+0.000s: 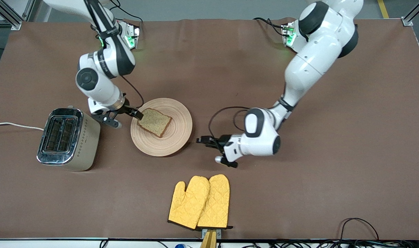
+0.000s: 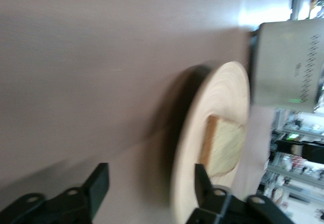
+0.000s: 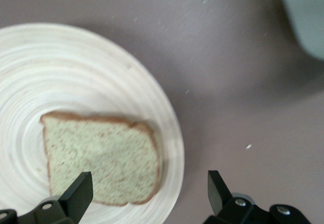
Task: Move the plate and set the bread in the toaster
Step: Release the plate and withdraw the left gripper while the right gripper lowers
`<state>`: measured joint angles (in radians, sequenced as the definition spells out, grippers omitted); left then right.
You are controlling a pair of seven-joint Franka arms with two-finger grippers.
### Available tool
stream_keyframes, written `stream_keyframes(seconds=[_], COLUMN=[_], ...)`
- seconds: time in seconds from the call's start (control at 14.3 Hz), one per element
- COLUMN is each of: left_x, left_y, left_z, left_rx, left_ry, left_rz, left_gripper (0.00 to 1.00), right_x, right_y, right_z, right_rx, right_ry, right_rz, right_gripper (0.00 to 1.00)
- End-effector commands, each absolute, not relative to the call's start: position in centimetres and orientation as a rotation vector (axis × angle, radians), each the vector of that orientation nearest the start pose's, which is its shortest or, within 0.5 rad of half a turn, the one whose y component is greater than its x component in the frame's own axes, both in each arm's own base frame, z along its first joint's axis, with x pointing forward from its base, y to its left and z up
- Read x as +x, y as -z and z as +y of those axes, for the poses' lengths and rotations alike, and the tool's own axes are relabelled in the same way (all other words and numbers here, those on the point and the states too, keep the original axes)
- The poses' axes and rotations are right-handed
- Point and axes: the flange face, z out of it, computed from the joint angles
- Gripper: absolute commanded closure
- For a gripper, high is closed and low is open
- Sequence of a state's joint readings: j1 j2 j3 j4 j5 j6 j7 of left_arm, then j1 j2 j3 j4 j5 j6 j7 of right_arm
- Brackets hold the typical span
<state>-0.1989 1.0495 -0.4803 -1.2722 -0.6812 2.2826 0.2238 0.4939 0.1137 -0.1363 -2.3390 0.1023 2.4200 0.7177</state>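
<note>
On the brown surface [image 1: 230, 62], toward the right arm's end, sits the wooden plate [image 1: 175, 137], round, light tan, ringed with concentric grooves, with the toaster [image 1: 69, 139] just beside it. Bread [image 1: 155, 122]: one speckled beige-brown slice, darker crust, roughly square, lying flat on the plate, off-centre toward the toaster. Right pincer [image 1: 135, 113]: fingers spread, well above the plate near the slice's corner, not yet gripping. Step in hand, by judgement: picking up the bread; best done by straddling one crust edge squarely, pinching lightly so the soft slice does not tear or fold, then lifting it on edge for the toaster's slots. Left pincer [image 1: 204, 140]: fingers spread, empty, hanging low just beside the plate's rim on the left arm's side. Yellow oven mitts [image 1: 200, 202] lie nearer the front camera, untouched.
</note>
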Motion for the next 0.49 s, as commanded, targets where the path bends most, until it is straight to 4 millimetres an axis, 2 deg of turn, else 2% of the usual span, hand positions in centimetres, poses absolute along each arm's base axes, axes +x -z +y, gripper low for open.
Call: stream_keyframes(seconds=[0.0, 0.14, 0.21, 0.35, 0.42], left_x=[65.7, 67.4, 68.5, 69.9, 70.4], left_y=[-19.3, -20.5, -22.4, -25.0, -26.3], left_z=[-36.1, -30.9, -28.4, -24.0, -22.0], left_rx=[2.231, 2.229, 2.260, 2.327, 2.360], left_ry=[0.299, 0.362, 0.361, 0.373, 0.362], left_rz=[-0.256, -0.272, -0.315, -0.389, -0.413], left_gripper=[0.00, 0.00, 0.00, 0.00, 0.00], right_x=[46.3, 46.4, 46.4, 46.3, 46.1], right_y=[-28.5, -28.1, -27.5, -26.2, -25.6], right_z=[18.6, 18.9, 18.9, 19.4, 19.4], right_rx=[-3.021, -3.015, -3.016, -3.015, -3.022], right_ry=[-0.068, -0.042, -0.040, -0.032, -0.039], right_rz=[0.686, 0.687, 0.698, 0.725, 0.723], right_gripper=[0.00, 0.02, 0.04, 0.14, 0.23])
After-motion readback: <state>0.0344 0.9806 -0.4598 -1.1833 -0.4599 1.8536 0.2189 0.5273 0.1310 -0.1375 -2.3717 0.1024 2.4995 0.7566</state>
